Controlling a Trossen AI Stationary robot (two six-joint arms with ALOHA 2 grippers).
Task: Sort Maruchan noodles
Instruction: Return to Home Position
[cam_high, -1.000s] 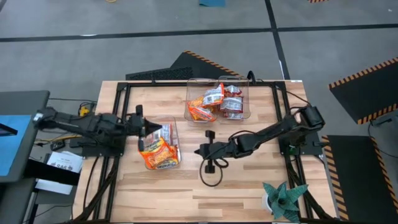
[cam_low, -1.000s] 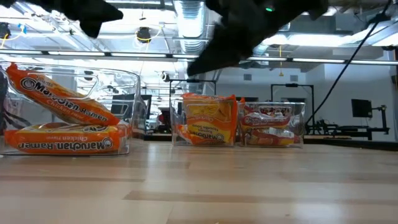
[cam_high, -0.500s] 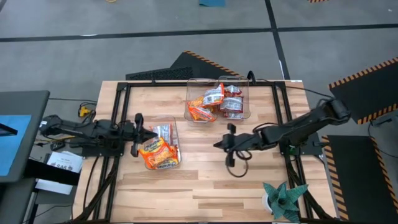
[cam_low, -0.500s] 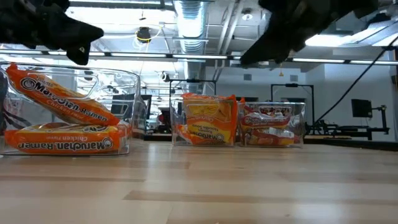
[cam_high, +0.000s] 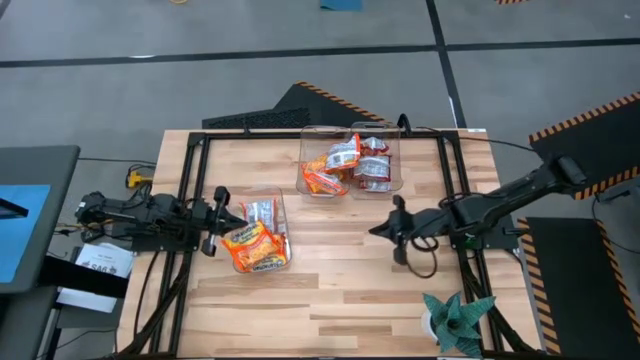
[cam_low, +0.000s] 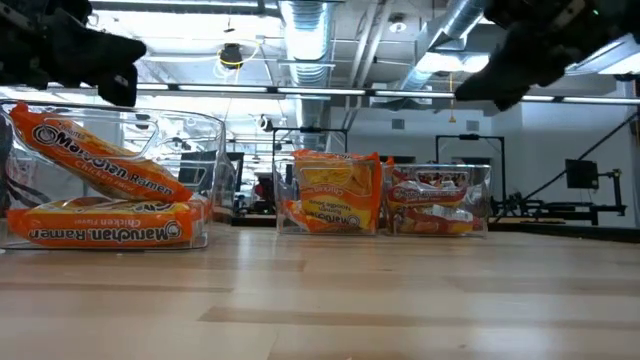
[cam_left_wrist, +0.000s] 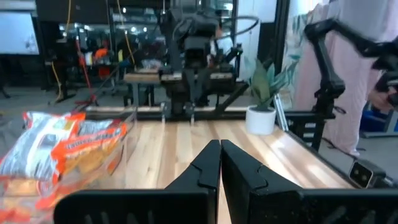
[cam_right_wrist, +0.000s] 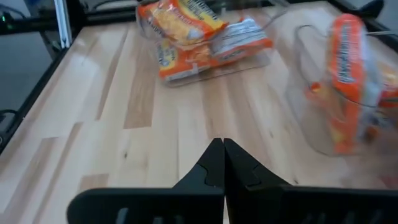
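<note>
**Counter** (cam_high: 330, 300): light wood slab in a black frame. It carries three clear bins and one plant.

**Near-left bin** (cam_low: 205, 150): clear plastic, standing on the left arm's side of the counter. It holds Maruchan noodles:
- a flat orange packet (cam_low: 100, 232) lies on the bin floor;
- a tilted orange packet (cam_low: 95, 160) leans above the flat one;
- a white-silver packet (cam_high: 262, 211) sits at the bin's far end.

**Far-left bin** (cam_high: 312, 137): clear, at the counter's far edge. It holds orange noodle packets (cam_high: 322, 180).

**Far-right bin** (cam_high: 388, 137): clear, touching the far-left bin side by side. It holds red-printed packets (cam_high: 375, 170), white-silver in colour. One more white-and-red packet (cam_high: 343, 155) lies at the shared wall. Which of the two bins it belongs to cannot be told.

**Left end effector** (cam_left_wrist: 220, 146): fingers pressed together, holding nothing. It is raised off the counter, just beside the near-left bin on its outer side, near the counter's left edge.

**Right end effector** (cam_right_wrist: 222, 144): fingers together, empty and raised. It is over bare counter right of centre, well apart from every bin, and points toward the near-left bin.

**Plant** (cam_high: 458, 318): teal and spiky, at the counter's near-right corner.
</note>
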